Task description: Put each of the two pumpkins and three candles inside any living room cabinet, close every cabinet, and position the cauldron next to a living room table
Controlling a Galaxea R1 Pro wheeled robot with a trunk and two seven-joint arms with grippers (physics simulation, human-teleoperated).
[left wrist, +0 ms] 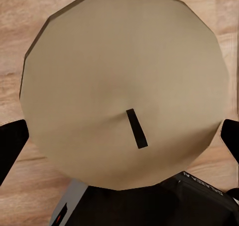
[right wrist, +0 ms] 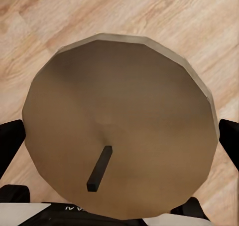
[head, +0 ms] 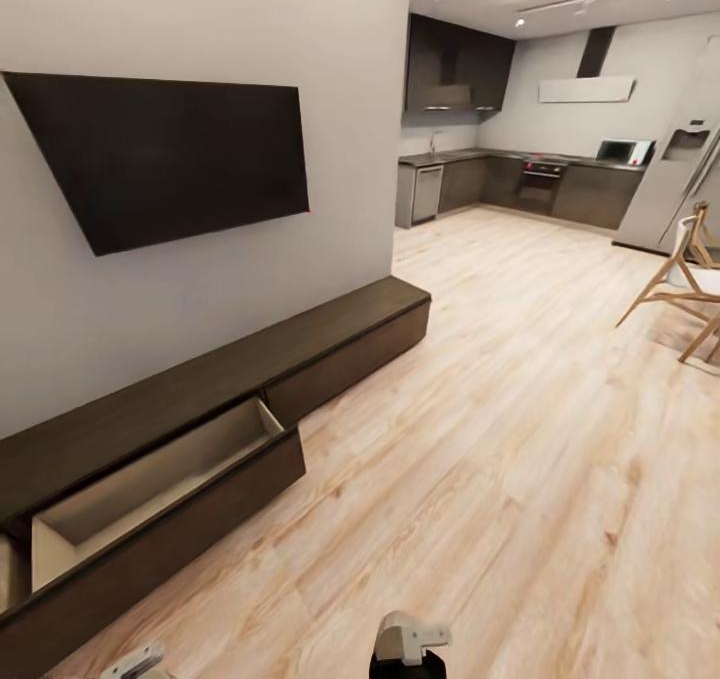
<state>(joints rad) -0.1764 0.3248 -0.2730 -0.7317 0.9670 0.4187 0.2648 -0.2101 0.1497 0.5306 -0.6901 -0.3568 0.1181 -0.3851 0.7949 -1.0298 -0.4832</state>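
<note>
A grey-brown candle [left wrist: 119, 76] with a black wick sits between the dark fingers [left wrist: 10, 146] of my left gripper [left wrist: 119, 141], which is shut on it. My right gripper [right wrist: 119, 141] is shut on a second candle [right wrist: 119, 101], gripped at its sides by the fingers [right wrist: 230, 141]. Both hang over the wood floor. In the head view the long dark-brown cabinet [head: 330, 334] runs along the left wall. One of its drawers [head: 150, 479] is pulled out, and its pale inside is bare. A second drawer [head: 8, 571] at the far left edge also stands out.
A black TV [head: 160, 154] hangs above the cabinet. A wooden chair [head: 680, 289] stands at the right edge. The kitchen counters [head: 520, 184] and a fridge [head: 675, 189] lie at the far end. Wide wood floor [head: 480, 439] stretches between.
</note>
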